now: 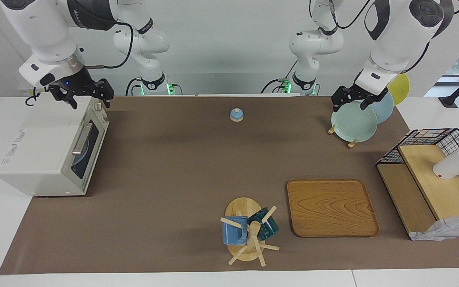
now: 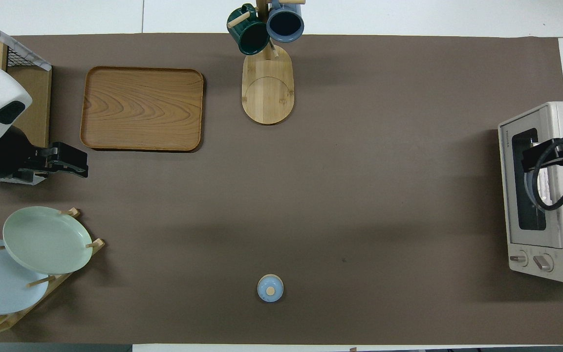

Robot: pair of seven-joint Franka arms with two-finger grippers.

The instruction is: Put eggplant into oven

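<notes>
The cream-white oven (image 1: 46, 143) stands at the right arm's end of the table, its dark glass door shut; the overhead view shows the same oven (image 2: 560, 190). A bluish round shape shows through the glass. The eggplant is out of view in both views. My right gripper (image 1: 90, 97) hangs open just above the oven's top, at the corner nearest the robots, with nothing in it. My left gripper (image 1: 349, 103) waits open and empty in the air over the plate rack, and the overhead view shows the left gripper (image 2: 82, 164) beside the wooden tray.
A rack of plates (image 1: 355, 119) stands at the left arm's end. A wooden tray (image 1: 332, 207) and a mug tree (image 1: 249, 233) with two mugs lie farther from the robots. A small blue domed lid (image 1: 236, 114) sits near the robots. A wire shelf (image 1: 432, 179) holds a white cup (image 1: 452, 164).
</notes>
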